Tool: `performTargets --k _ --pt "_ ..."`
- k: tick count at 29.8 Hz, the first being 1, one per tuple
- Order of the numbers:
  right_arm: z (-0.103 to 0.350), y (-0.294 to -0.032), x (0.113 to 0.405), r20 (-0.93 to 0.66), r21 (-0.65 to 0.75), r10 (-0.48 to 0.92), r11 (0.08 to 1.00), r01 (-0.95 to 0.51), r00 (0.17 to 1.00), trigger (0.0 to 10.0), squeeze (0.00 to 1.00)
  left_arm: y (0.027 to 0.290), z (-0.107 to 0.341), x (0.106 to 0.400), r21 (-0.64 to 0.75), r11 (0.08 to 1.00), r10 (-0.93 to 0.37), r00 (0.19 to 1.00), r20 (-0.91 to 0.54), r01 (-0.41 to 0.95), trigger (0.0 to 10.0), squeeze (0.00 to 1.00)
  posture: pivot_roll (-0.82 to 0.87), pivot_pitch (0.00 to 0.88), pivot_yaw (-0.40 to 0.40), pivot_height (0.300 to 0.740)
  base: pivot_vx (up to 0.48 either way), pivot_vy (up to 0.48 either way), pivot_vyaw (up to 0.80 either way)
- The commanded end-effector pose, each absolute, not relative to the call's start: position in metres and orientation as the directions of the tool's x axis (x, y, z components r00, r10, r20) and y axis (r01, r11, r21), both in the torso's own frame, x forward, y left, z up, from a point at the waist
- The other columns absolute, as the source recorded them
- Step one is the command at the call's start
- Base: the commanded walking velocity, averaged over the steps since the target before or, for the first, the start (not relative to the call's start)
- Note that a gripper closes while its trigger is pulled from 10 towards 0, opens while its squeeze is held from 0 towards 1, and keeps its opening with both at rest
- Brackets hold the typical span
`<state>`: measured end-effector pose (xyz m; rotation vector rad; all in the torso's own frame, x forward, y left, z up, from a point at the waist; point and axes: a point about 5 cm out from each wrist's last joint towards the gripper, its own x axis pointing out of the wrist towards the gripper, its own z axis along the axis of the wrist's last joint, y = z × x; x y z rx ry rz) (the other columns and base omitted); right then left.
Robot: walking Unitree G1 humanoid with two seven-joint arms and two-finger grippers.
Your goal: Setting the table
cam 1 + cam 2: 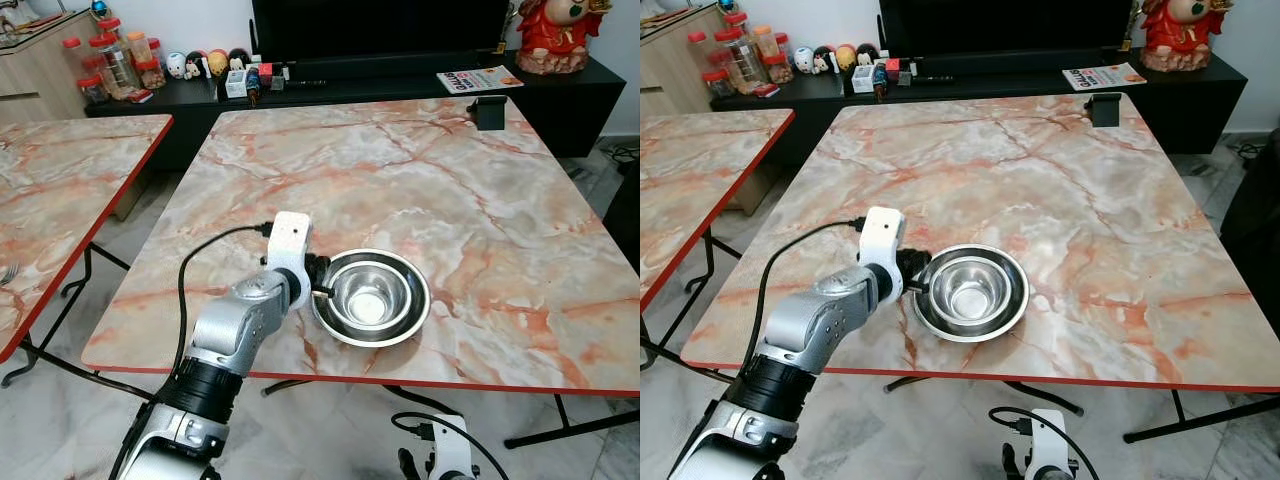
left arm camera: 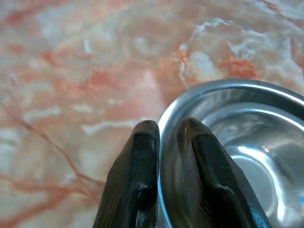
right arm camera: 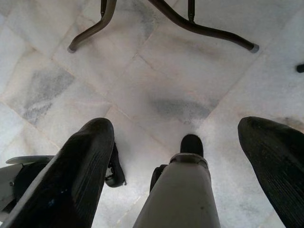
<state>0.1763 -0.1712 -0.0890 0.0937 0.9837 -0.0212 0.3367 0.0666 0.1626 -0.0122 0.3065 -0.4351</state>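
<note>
Far left, a 2nd marble-top table [image 1: 60, 180] w/ red edging, set apart from the main one. Behind it, against the wall, a low black TV cabinet [image 1: 400, 75] carries plastic jars w/ red lids [image 1: 110, 60] and a row of small figurines [image 1: 205, 63].

The left arm reaches over the near edge of the main marble table [image 1: 400, 170]. Left gripper [image 2: 164, 142] is open around the rim of a steel bowl [image 1: 372, 297]: in the wrist view one black finger [image 2: 135, 175] sits outside the rim, the other inside, rim between them. A black cable loops from the wrist back along the arm.

The bowl sits upright on the tabletop, near the front edge, roughly mid-width. It looks like 2 bowls nested, a smaller one inside a wider one.

Further right, at the far edge of the table, a small black box-like item [image 1: 490, 110]; a magazine [image 1: 478, 80] lies on the cabinet behind it, and a red figurine [image 1: 553, 35] stands at the cabinet's right end.

Right gripper [image 3: 178, 156] hangs low beside the table, fingers spread wide, pointing at the pale marble floor tiles [image 3: 142, 85] and the table's dark metal legs [image 3: 199, 26].
</note>
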Motion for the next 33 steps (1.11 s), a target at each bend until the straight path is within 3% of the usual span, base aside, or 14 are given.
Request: performTargets --k 1,4,6,10,14,17,23,25,28,33 --pt "-0.088 -0.169 0.179 -0.827 0.078 0.027 0.995 0.067 0.562 10.0 0.0 0.07 0.178 0.341 -0.015 0.909 -0.409 0.886 -0.218 0.416 10.0 0.0 -0.21 0.0 0.106 0.74 0.0 0.0 0.0" --pt "-0.088 -0.168 0.18 -0.826 0.079 0.028 0.995 0.067 0.563 10.0 0.0 0.081 0.199 0.347 -0.019 0.935 -0.356 0.934 -0.046 0.355 10.0 0.0 -0.21 0.0 0.107 0.74 0.0 0.0 0.0" --pt "-0.087 -0.168 0.18 -0.825 0.08 0.027 0.994 0.068 0.565 10.0 0.0 0.096 0.209 0.351 0.048 0.96 -0.278 0.959 0.061 0.275 10.0 0.0 -0.21 0.0 0.106 0.74 0.0 0.0 0.0" --pt "-0.087 -0.168 0.181 -0.82 0.081 0.028 0.994 0.068 0.572 10.0 0.0 0.121 0.212 0.355 0.045 0.986 -0.163 0.977 0.137 0.158 10.0 0.0 -0.21 0.0 0.103 0.74 0.0 0.0 0.0" --pt "-0.085 -0.169 0.185 -0.81 0.088 0.028 0.993 0.074 0.586 10.0 0.0 0.163 0.206 0.355 0.115 0.993 0.018 0.984 0.18 -0.04 10.0 0.0 -0.21 0.0 0.102 0.74 0.0 0.0 0.0" --pt "-0.085 -0.17 0.185 -0.807 0.087 0.027 0.993 0.074 0.59 10.0 0.0 0.209 0.195 0.351 0.145 0.962 0.202 0.961 0.191 -0.231 10.0 0.0 -0.21 0.0 0.102 0.74 0.0 0.0 0.0" --pt "-0.085 -0.17 0.184 -0.811 0.085 0.032 0.994 0.063 0.584 10.0 0.0 0.267 0.167 0.334 0.274 0.863 0.394 0.905 0.159 -0.424 10.0 0.0 -0.19 0.0 0.092 0.74 0.0 0.0 0.0" --pt "-0.085 -0.17 0.184 -0.811 0.085 0.032 0.994 0.063 0.584 10.0 0.0 0.269 0.166 0.333 0.278 0.859 0.399 0.903 0.162 -0.429 10.0 0.0 -0.19 0.0 0.092 0.74 0.0 0.0 0.0" --pt "-0.085 -0.169 0.185 -0.809 0.086 0.034 0.995 0.06 0.586 10.0 0.0 0.309 0.116 0.306 0.464 0.735 0.549 0.836 0.022 -0.495 10.0 0.0 -0.19 0.0 0.091 0.74 0.0 0.0 0.0" --pt "-0.085 -0.169 0.184 -0.811 0.084 0.035 0.995 0.057 0.584 10.0 0.0 0.322 0.084 0.285 0.538 0.695 0.593 0.803 -0.054 -0.477 10.0 0.0 -0.19 0.0 0.093 0.74 0.0 0.0 0.0"
